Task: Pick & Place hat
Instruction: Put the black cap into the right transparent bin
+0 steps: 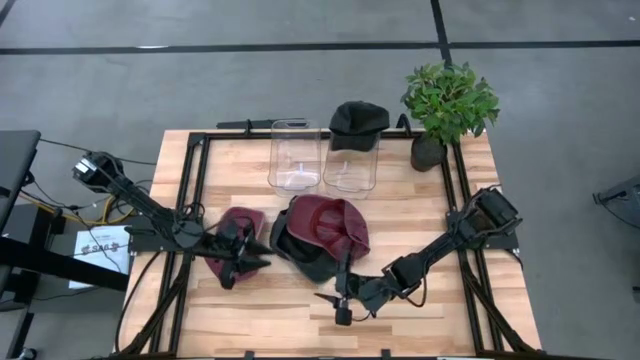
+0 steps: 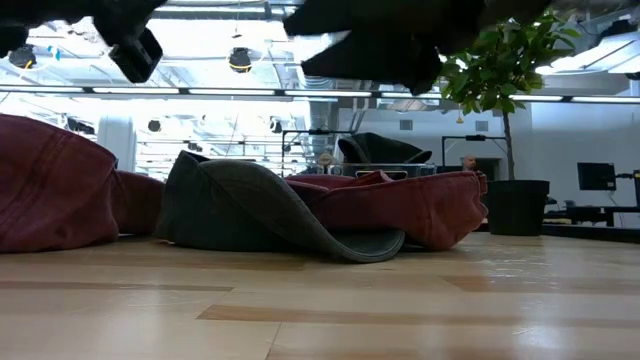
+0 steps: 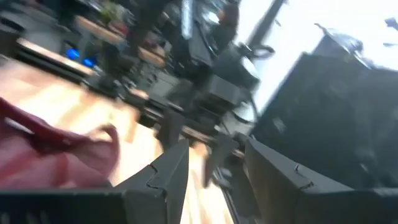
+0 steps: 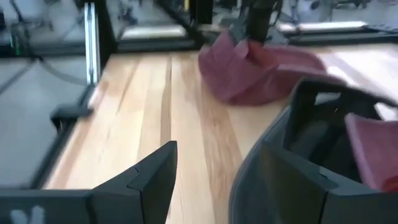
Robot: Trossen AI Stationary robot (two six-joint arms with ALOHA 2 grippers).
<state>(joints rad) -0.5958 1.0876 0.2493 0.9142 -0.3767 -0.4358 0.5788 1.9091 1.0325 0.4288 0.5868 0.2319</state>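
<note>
A maroon hat lies on a dark grey one at the table's middle. A smaller maroon hat lies to its left. A black hat rests on one of two clear containers at the back. My left gripper hangs open between the two maroon hats with nothing between its fingers. My right gripper is open, well above the table at the middle hats' near side. In the right wrist view the dark grey hat's brim curves behind one finger. My right gripper has its fingers above the middle hats, clear of the dark brim, at the hats' near side. Nothing lies between the two fingers.
A potted plant stands at the back right corner. A black frame runs along the table's edges. Bare wood lies along the near edge, to the left of my right gripper.
</note>
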